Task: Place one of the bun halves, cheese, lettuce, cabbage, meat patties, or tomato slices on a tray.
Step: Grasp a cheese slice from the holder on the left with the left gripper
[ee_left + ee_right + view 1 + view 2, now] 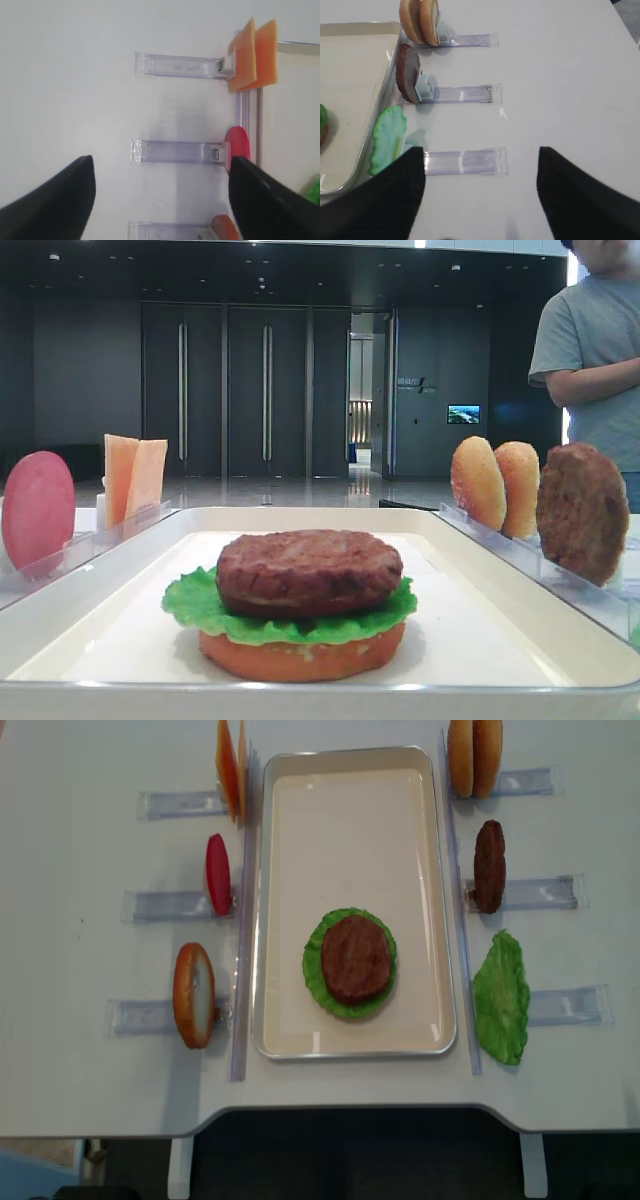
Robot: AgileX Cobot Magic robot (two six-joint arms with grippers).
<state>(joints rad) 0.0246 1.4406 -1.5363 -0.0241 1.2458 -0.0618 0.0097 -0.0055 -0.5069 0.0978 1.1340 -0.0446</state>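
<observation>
On the white tray (pixel 300 830) lies a stack of a bun half (pixel 300 658), lettuce (pixel 318 982) and a meat patty (pixel 355 958). Left of the tray stand cheese slices (pixel 231 765), a red tomato slice (pixel 217 873) and a bun half (pixel 193 995). On the right stand two bun halves (pixel 474 755), a patty (pixel 489 866) and a lettuce leaf (pixel 501 997). My left gripper (pixel 160 200) hovers open over the table beside the tomato slice (pixel 238 147). My right gripper (pixel 481 190) is open beside the lettuce leaf (pixel 387 140). Both hold nothing.
Clear slotted racks (pixel 175 905) lie on the white table on both sides of the tray and hold the pieces upright. A person in a grey shirt (pixel 595 350) stands behind the table at the right. The table's front edge (pixel 330 1110) is near the tray.
</observation>
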